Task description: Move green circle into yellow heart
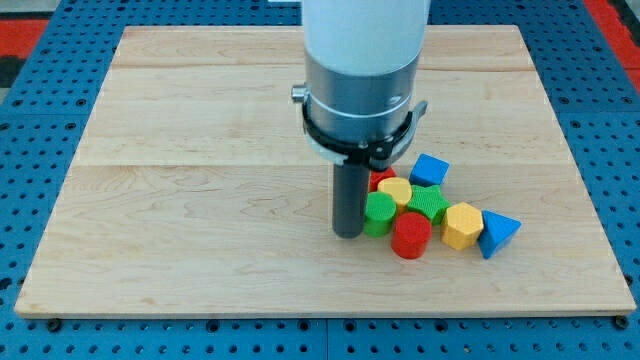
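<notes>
The green circle (379,213) sits on the wooden board, at the left of a cluster of blocks right of centre. The yellow heart (395,190) lies just above and to the right of it, touching it. My tip (348,233) stands on the board right against the green circle's left side. The dark rod hangs from the arm's wide grey and white body, which hides the board behind it.
Other blocks crowd the same cluster: a red block (381,178) partly hidden behind the rod, a green block (429,203), a red cylinder (411,236), a yellow hexagon (462,225), a blue block (430,169) and a blue triangle (498,233). The board (200,200) lies on a blue pegboard.
</notes>
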Motion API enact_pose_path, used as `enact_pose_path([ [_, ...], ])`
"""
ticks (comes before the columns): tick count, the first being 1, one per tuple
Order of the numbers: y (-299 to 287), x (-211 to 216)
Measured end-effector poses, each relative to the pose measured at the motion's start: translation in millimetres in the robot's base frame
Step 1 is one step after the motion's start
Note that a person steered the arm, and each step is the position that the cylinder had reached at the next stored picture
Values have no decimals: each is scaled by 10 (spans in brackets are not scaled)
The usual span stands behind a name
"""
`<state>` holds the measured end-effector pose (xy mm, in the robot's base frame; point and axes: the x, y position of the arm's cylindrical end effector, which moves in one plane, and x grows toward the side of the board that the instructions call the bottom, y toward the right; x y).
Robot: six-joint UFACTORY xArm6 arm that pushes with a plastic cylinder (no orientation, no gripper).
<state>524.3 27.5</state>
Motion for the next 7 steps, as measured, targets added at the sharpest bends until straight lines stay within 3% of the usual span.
enact_pose_path([
  [2, -731, -50],
  [3, -823, -449],
  [6, -177, -1008],
  [7, 137, -824],
])
